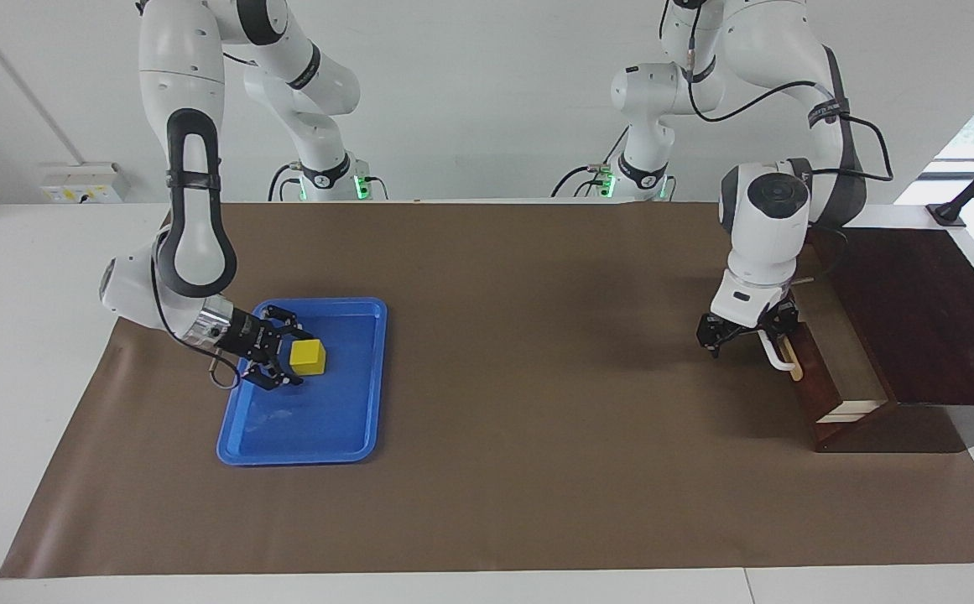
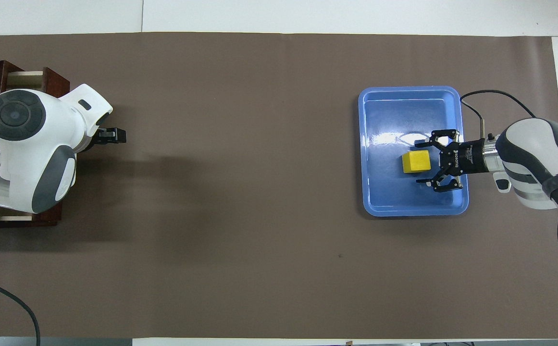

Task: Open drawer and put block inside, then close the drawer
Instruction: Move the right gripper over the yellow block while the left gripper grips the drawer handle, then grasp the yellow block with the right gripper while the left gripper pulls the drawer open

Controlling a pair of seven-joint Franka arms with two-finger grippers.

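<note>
While the right gripper (image 1: 283,356) stands wide open at centre left of the facing view, holding nothing, the small yellow cube block (image 1: 308,356) sits between its fingers in the flat blue plastic tray (image 1: 302,428). The writing "ROBOTIQ" is legible on the right gripper in the overhead view. At right, the open left gripper (image 1: 745,334) hooks the white bar handle (image 1: 778,352) of the partly open dark wooden drawer (image 1: 818,387).

Non-task items on the brown table covering (image 1: 495,470).
A flat blue tray (image 1: 319,436) lies on the covering toward the right arm's end; a white wall box (image 1: 84,182) sits off the covering, nearer the robots than the tray.
</note>
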